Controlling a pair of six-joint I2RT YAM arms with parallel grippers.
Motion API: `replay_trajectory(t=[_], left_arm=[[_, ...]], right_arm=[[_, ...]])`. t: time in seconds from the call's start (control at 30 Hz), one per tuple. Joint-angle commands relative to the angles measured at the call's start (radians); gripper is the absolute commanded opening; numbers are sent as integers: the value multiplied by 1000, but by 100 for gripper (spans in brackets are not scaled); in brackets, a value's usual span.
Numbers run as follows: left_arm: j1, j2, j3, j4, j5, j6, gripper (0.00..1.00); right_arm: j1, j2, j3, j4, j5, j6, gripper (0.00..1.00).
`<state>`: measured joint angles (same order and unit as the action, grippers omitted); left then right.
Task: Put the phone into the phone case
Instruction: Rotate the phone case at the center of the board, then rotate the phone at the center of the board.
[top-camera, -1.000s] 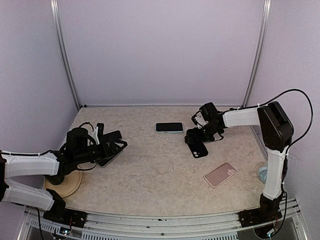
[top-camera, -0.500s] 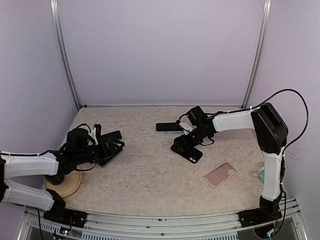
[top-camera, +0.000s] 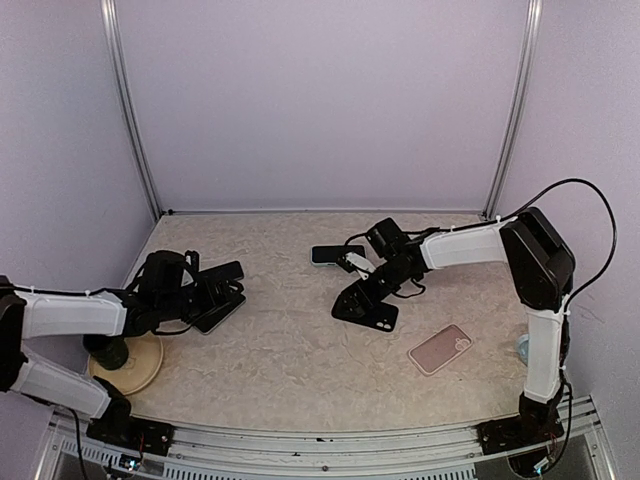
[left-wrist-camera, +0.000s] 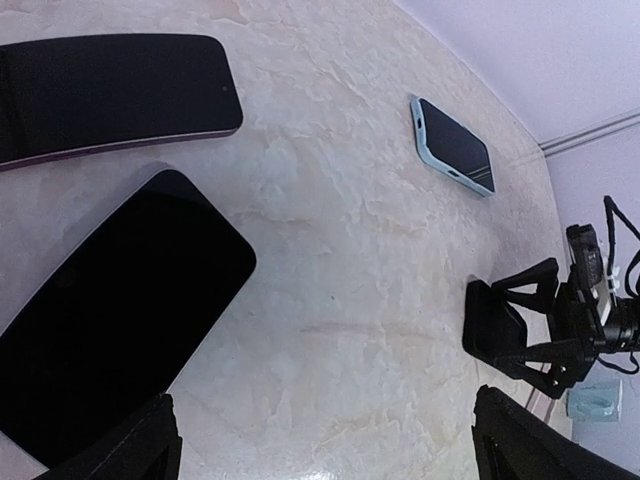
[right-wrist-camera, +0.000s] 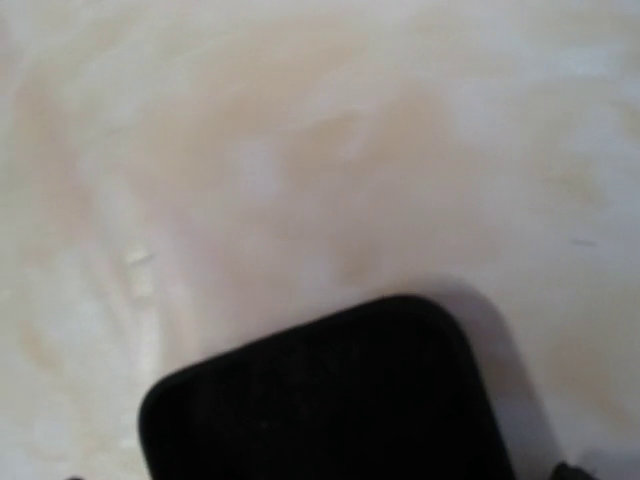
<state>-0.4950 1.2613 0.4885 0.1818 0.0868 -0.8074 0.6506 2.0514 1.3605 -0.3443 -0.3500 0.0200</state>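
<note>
Two bare black phones lie by my left gripper (left-wrist-camera: 335, 455), one far left (left-wrist-camera: 110, 95) and one close beneath it (left-wrist-camera: 110, 320). That gripper (top-camera: 225, 292) is open over the table with nothing between its fingers. A third phone (top-camera: 330, 254) sits in a pale teal case at mid-table. A black phone case (top-camera: 378, 316) lies flat at my right gripper (top-camera: 360, 297), which stands wide open with a finger on each side of the case's end. The black case (right-wrist-camera: 320, 400) fills the lower right wrist view. The left wrist view also shows the black case (left-wrist-camera: 495, 325).
A pink phone case (top-camera: 440, 348) lies face down at the near right. A round wooden disc (top-camera: 135, 365) sits by the left arm's base. A small pale blue object (top-camera: 525, 348) rests at the table's right edge. Lilac walls close in the table.
My right gripper has swept left and nearer, and the black case has slid and turned with it. My left gripper has drawn back slightly to the left.
</note>
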Motion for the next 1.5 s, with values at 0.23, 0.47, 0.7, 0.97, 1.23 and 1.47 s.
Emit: replay_trajectory(t=[0.23, 0.47, 0.7, 0.97, 1.23, 1.47], left_arm=[[70, 50, 43, -33, -39, -16, 99], [83, 78, 71, -58, -47, 47, 99], [84, 137, 103, -108, -148, 143, 99], [77, 192, 133, -136, -279, 188, 99], [76, 222, 154, -167, -317, 199, 99], [73, 286, 151, -160, -242, 184, 99]], right_arm=[[65, -12, -37, -110, -99, -65, 100], [67, -97, -30, -90, -66, -22, 100], [67, -171, -39, -73, -85, 16, 100], [67, -198, -70, -57, -86, 43, 100], [66, -220, -77, -52, -93, 54, 100], [67, -243, -96, -30, -86, 70, 100]])
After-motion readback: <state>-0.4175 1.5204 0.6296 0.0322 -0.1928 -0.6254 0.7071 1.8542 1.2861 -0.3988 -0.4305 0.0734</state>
